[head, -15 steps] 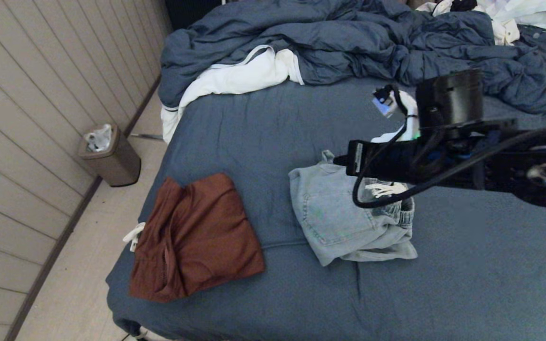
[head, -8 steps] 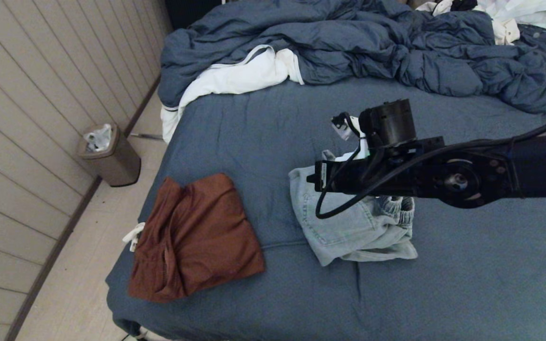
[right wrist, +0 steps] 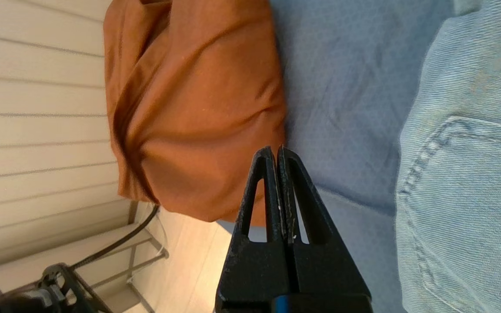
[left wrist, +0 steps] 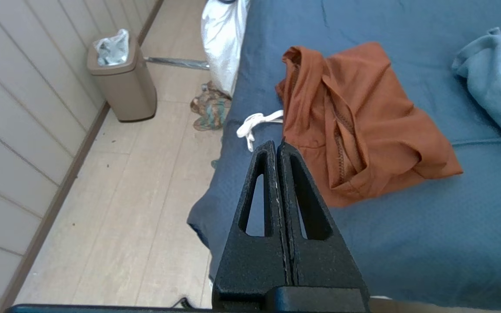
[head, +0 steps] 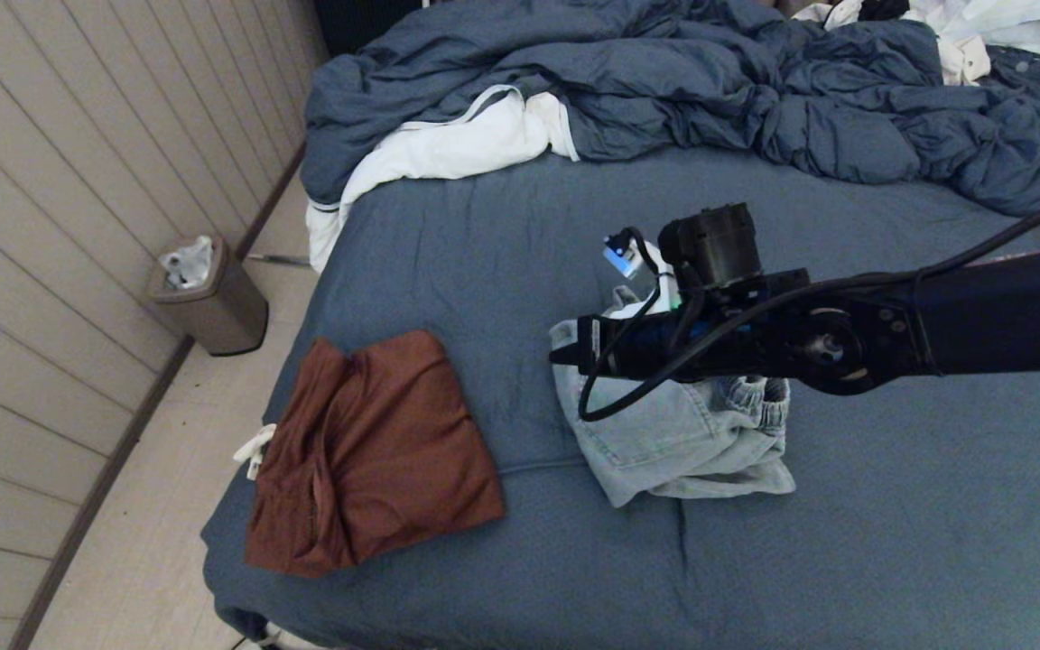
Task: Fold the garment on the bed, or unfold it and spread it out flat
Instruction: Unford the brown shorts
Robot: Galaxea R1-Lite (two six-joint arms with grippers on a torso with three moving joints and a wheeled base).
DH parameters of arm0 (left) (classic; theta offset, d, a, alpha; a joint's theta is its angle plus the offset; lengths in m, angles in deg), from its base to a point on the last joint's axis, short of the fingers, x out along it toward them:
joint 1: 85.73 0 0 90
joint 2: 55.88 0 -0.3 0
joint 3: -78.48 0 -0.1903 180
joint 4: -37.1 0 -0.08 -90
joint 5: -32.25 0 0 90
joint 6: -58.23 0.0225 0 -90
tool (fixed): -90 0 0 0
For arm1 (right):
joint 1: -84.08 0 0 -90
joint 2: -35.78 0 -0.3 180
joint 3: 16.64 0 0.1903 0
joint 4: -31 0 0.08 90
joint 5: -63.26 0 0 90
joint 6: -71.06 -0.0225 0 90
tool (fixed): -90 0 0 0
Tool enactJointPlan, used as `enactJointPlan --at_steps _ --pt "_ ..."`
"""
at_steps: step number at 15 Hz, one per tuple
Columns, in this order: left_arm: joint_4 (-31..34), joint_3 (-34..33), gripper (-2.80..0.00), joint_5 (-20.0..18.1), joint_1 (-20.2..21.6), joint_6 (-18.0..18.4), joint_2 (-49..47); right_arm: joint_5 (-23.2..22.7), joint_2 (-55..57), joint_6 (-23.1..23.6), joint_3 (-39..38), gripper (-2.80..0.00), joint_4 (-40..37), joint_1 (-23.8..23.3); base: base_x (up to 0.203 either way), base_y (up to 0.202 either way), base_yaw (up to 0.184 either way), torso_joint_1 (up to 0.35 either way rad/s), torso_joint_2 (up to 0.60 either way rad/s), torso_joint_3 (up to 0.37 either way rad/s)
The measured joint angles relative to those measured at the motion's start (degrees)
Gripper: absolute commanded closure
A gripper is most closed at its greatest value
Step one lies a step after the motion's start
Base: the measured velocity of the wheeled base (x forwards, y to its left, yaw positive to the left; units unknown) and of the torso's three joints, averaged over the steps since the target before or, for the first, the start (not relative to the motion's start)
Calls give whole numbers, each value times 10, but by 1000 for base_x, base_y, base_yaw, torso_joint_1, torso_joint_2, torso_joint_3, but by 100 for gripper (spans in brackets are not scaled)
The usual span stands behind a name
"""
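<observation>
The bed [head: 484, 244] has a slate-blue sheet, with the rumpled dark blue duvet [head: 664, 81] bunched at its far end. Folded rust-brown shorts [head: 376, 451] lie near the bed's left front corner. A crumpled light-blue denim garment [head: 664, 433] lies at mid-bed. My right arm reaches in from the right above the denim; my right gripper [head: 561, 354] hovers over the denim's left edge, shut and holding nothing, as the right wrist view [right wrist: 275, 150] shows. My left gripper [left wrist: 275, 145], shut and holding nothing, hangs off the bed's front left corner, near the brown shorts [left wrist: 363, 126].
A tan waste bin [head: 208, 302] stands on the floor by the panelled wall, left of the bed. White clothing [head: 962, 36] lies at the far right on the duvet. A white drawstring [head: 254, 449] hangs off the bed's left edge. Slippers [left wrist: 209, 106] lie on the floor.
My right arm has swung left and lower over the denim garment, bringing its shut gripper to the denim's left edge. Both garments lie as before.
</observation>
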Motion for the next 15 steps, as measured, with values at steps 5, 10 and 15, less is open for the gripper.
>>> enactJointPlan --at_steps 5,10,15 --pt "0 0 0 0 0 0 0 -1 32 5 30 0 2 -1 0 0 0 0 0 0" --pt "0 0 0 0 0 0 0 1 68 8 66 0 4 6 0 0 0 0 0 0" --pt "0 0 0 0 0 0 0 0 84 28 72 -280 4 12 0 0 0 0 0 0"
